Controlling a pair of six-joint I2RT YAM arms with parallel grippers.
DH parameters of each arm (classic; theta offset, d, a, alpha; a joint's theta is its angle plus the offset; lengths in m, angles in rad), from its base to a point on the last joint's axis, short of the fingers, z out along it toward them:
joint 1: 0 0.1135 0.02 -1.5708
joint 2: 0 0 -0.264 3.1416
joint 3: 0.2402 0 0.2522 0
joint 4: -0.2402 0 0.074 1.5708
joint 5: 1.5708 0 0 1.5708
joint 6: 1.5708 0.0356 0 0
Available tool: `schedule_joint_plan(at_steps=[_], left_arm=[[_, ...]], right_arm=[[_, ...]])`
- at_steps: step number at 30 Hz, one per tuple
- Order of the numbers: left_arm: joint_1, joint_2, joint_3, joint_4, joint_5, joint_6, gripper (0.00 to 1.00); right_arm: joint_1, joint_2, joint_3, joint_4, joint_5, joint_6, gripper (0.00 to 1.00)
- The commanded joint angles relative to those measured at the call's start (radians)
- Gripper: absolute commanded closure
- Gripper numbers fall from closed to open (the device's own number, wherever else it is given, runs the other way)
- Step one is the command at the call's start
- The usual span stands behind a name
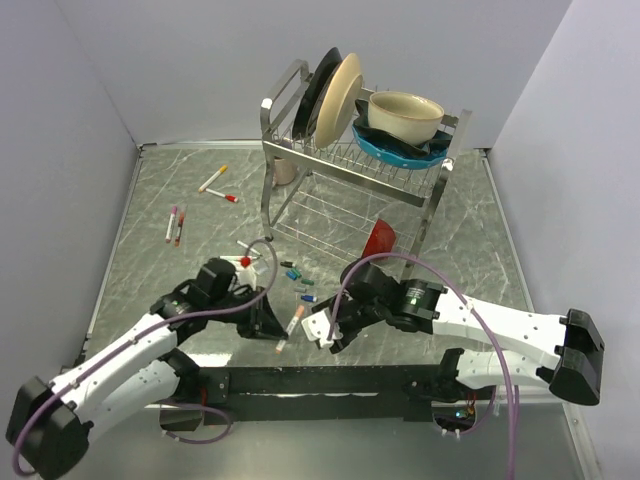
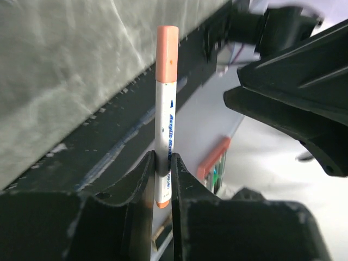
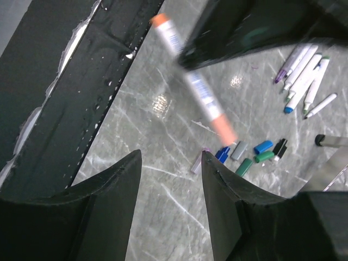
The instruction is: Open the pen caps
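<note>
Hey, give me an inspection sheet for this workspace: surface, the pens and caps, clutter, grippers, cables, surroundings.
Surface: grey marbled table; no spills seen.
Job's things: orange-capped pen held off the table, its orange cap still on; loose caps in blue, green, black and grey lie clustered on the table; other pens lie far left.
Clutter: dish rack with plates and a bowl; red cup beneath it.
Grippers: left gripper shut on the pen's barrel; right gripper open, empty, short of the cap.
Cables: purple cables loop off both arms.
Surroundings: plain walls; nothing else seen.
</note>
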Motion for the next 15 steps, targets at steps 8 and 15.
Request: schedule_joint_plan(at_steps=[8,15], left_arm=[[-0.212,0.225,0.072,0.262,-0.044,-0.098,0.99],[-0.229,0.222,0.063,0.288,-0.027,-0.112,0.99]], right_arm=[[0.044,0.044,-0.028,0.007,-0.01,-0.057,0.43],[0.102,0.11,-0.031,-0.014,0.021,-0.083,0.44]])
